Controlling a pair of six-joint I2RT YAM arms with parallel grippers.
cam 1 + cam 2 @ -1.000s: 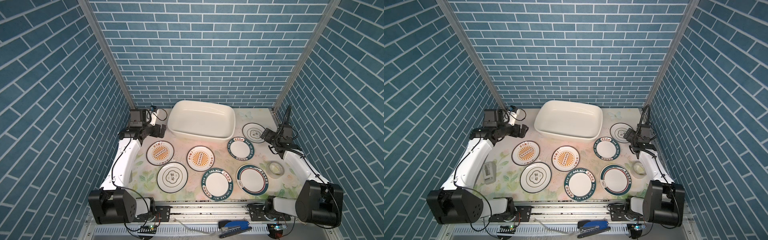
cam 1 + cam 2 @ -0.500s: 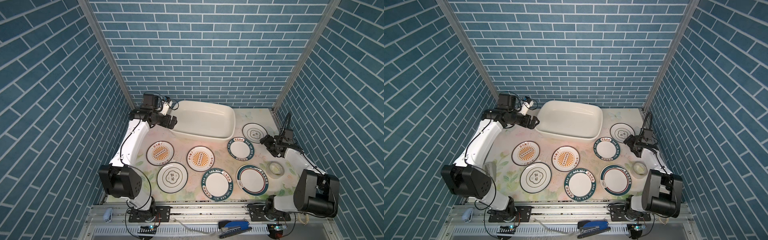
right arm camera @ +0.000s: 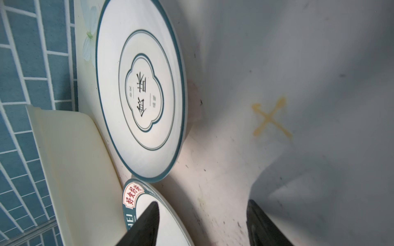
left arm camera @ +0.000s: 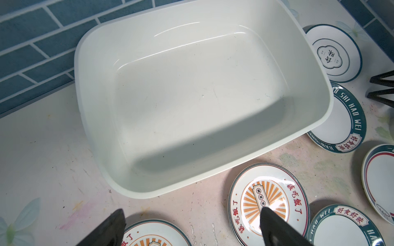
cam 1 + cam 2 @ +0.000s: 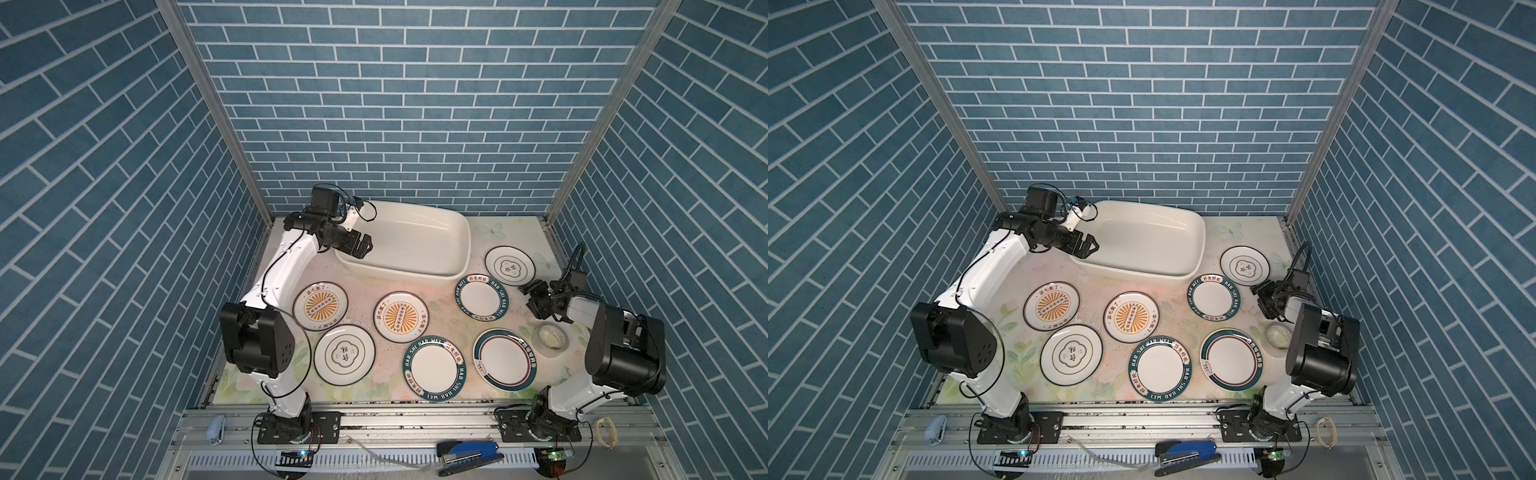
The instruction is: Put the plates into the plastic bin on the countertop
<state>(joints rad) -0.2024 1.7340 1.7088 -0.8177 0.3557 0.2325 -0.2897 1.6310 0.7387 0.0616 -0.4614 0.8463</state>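
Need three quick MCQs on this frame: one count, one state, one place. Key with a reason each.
1. How many plates lie on the countertop?
A five
B seven
C nine

2. The bin is:
A tipped over
B holding one plate
C empty

3. Where is the tape roll?
A in the bin
B on a plate
C on the countertop, at the right

Key:
1 B, seven lie flat in both top views.
2 C, its floor is bare in the left wrist view.
3 C, it rests on the countertop itself, clear of the plates.
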